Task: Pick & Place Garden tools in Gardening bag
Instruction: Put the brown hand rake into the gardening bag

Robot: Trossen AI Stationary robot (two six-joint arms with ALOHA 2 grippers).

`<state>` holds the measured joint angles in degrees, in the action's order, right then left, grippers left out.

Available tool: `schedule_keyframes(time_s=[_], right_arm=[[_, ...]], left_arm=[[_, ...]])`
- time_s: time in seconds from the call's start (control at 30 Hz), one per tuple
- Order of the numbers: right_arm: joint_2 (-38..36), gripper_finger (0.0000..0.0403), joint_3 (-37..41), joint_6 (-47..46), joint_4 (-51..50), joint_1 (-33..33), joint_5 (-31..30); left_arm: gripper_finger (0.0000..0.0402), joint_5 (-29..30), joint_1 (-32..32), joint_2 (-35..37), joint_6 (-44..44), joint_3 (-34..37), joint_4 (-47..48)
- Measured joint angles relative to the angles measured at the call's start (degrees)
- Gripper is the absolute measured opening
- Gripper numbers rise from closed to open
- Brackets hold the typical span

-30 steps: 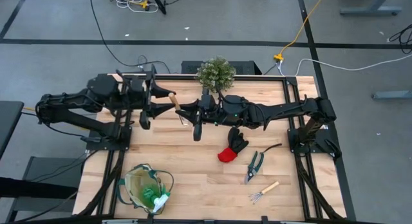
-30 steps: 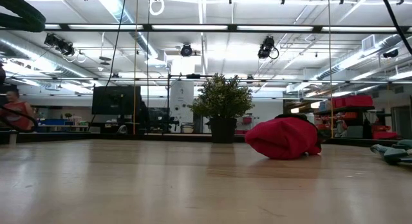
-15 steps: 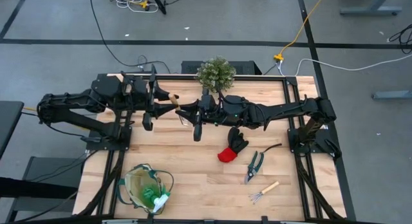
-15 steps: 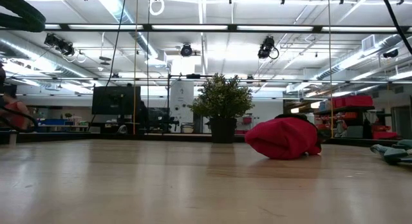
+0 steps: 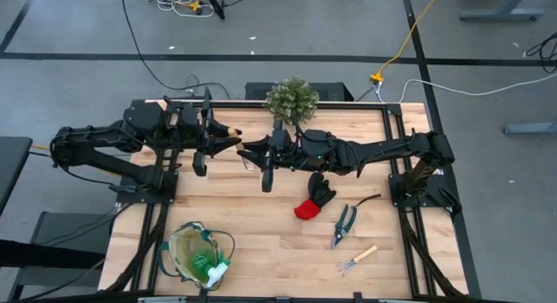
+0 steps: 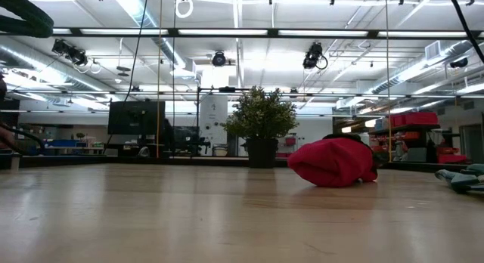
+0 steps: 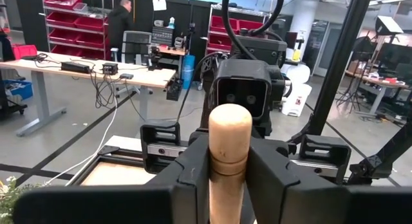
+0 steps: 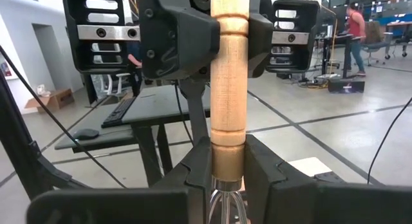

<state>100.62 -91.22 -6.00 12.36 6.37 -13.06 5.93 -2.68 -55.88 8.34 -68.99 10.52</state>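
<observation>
A wooden-handled mini rake hangs in the air over the table's far middle, nearly upright with its tines down. My left gripper and my right gripper are both shut on its handle, facing each other. The black-and-red glove, the pruning shears and a second mini rake lie on the table at the right. The gardening bag stands at the near left with the green spray bottle inside. My left gripper pinches the handle's upper part, just below its rounded top, between its two fingers. The fingers come level from the table's left and lie across the handle. My right gripper pinches the handle's lower end, just above the metal neck. Its fingers come level from the table's right, across the handle. The rake is clear of the table.
A potted plant stands at the far edge, just behind the two grippers. Bare wood lies between the bag and the glove.
My left gripper has shut on the upper part of the rake's handle, which now hides most of the wood in the high view. Both arms and the rake have stayed in place.
</observation>
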Motion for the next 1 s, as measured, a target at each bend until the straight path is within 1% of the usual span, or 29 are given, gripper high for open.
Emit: schedule_keyframes(time_s=[0.1,0.23,0.37,0.67,0.8,1.0], right_arm=[[0.0,0.0052,0.0,0.0,0.0,0.0,0.0],[0.0,0.0052,0.0,0.0,0.0,0.0,0.0],[0.0,0.0052,0.0,0.3,0.0,0.0,0.0],[0.0,0.0056,0.0,0.5,-0.1,0.0,0.0],[0.0,0.0082,0.1,0.4,-0.3,0.0,0.0],[0.0,0.0163,0.1,-1.0,0.2,0.0,0.0]], left_arm=[[0.0084,0.0,0.0,0.0,0.0,0.0,0.0],[0.0091,0.4,0.0,0.0,0.0,0.0,0.0],[0.0081,0.8,0.0,0.0,-0.3,0.0,0.0],[0.0081,0.8,0.0,0.0,-0.5,0.0,0.3],[0.0081,0.6,0.0,0.0,-0.7,0.0,1.1],[0.0081,0.9,0.0,1.2,-0.2,0.0,4.9]])
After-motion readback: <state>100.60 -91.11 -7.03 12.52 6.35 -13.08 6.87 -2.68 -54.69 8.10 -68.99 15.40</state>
